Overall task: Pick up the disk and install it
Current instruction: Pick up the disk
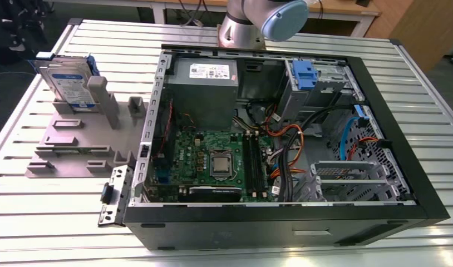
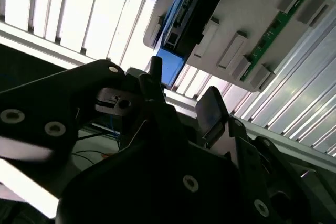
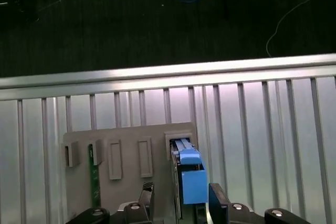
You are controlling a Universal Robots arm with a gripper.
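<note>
The disk [image 1: 67, 83] stands on edge in the holder [image 1: 70, 147], a grey slotted block lying flat on the slatted metal worktop [image 1: 55, 222]. It sits in the slot at the holder's end away from the exterior camera. Its labelled silver face is turned outward and its blue frame shows along the top.

In the first wrist view the disk [image 3: 191, 184] is seen edge-on from above at one end of the holder [image 3: 128, 140]. A green memory stick [image 3: 95, 177] stands in a slot near the holder's other end. The tool [image 3: 184, 200] hangs over the holder with its fingers [image 3: 218, 199] spread wider than the disk, one on each side of the blue frame and touching neither face. The second wrist view shows the same. The two dark fingers [image 2: 212, 108] of the tool [image 2: 184, 87] are parted and hold nothing, with the disk [image 2: 170, 69] and holder [image 2: 236, 19] beyond them.

Just beside the holder, on the exterior view's right, an open computer case [image 1: 286, 222] lies on its side. It shows a motherboard [image 1: 211, 161], a grey power supply [image 1: 204, 92] and a blue bracket [image 1: 304, 75] in the drive bay. The arm [image 1: 260, 19] rises beyond the case.
</note>
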